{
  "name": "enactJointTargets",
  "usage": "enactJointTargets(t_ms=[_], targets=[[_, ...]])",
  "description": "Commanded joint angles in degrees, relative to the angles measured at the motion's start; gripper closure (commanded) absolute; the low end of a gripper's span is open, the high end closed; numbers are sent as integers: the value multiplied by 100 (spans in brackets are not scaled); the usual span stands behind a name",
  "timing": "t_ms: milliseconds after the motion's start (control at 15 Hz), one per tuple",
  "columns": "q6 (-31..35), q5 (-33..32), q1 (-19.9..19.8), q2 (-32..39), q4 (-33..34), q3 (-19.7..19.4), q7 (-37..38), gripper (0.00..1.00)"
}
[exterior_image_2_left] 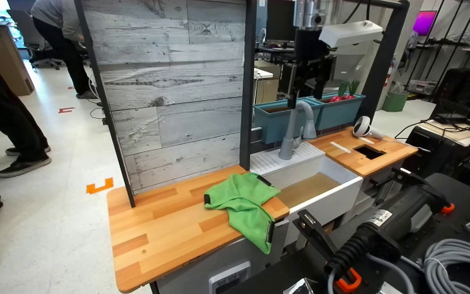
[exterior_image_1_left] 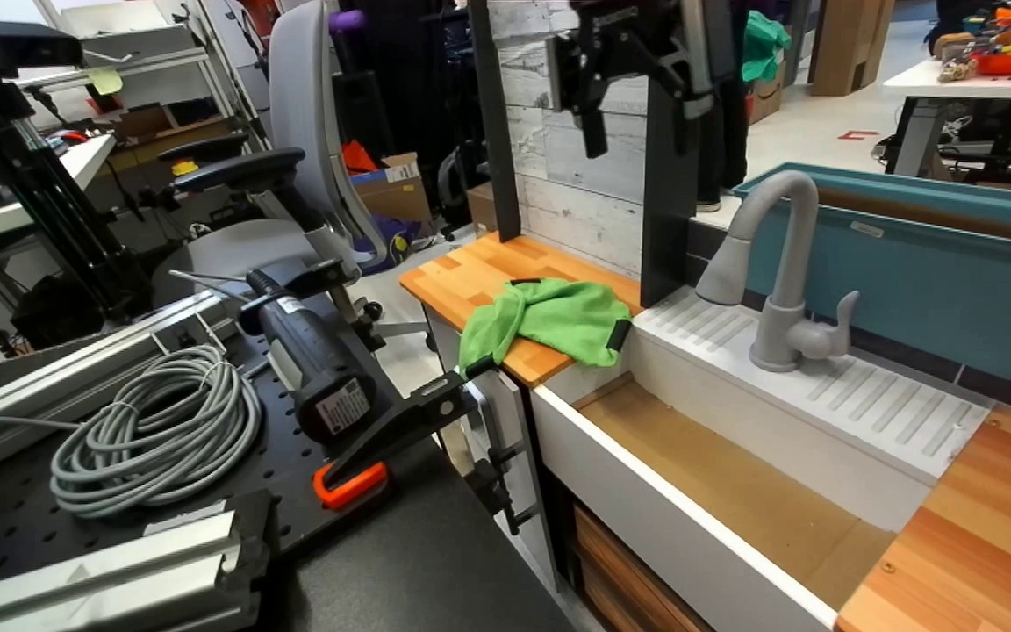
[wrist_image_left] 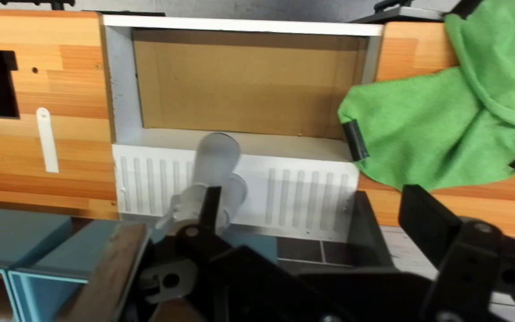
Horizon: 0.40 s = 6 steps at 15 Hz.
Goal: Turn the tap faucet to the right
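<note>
The tap faucet (exterior_image_1_left: 793, 254) is matte grey and stands upright on the white ribbed ledge behind the sink. It also shows in an exterior view (exterior_image_2_left: 288, 134) and in the wrist view (wrist_image_left: 216, 157). Its spout head (exterior_image_1_left: 723, 270) hangs on one side, and its small lever (exterior_image_1_left: 843, 320) is on the opposite side. My gripper (exterior_image_1_left: 641, 132) is open with nothing between its fingers, higher than the faucet. In an exterior view the gripper (exterior_image_2_left: 305, 97) appears just above the faucet's arch. In the wrist view the left finger of the gripper (wrist_image_left: 312, 197) overlaps part of the faucet.
The white sink (exterior_image_1_left: 681, 505) has a cardboard-lined bottom. A green cloth (exterior_image_1_left: 558, 320) lies on the wooden counter (exterior_image_2_left: 157, 228) beside it. Teal planters (exterior_image_1_left: 918, 272) stand behind the faucet. A black post (exterior_image_2_left: 248, 81) and wood-panel wall (exterior_image_2_left: 169, 81) rise next to the ledge.
</note>
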Motion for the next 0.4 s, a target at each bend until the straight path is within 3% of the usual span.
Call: enactJointTargets(t_ms=[0, 67, 333], targets=[[665, -444, 650, -856, -1061, -32, 997, 0], [309, -147, 348, -368, -462, 58, 502, 0], [325, -172, 411, -436, -561, 67, 618, 0]])
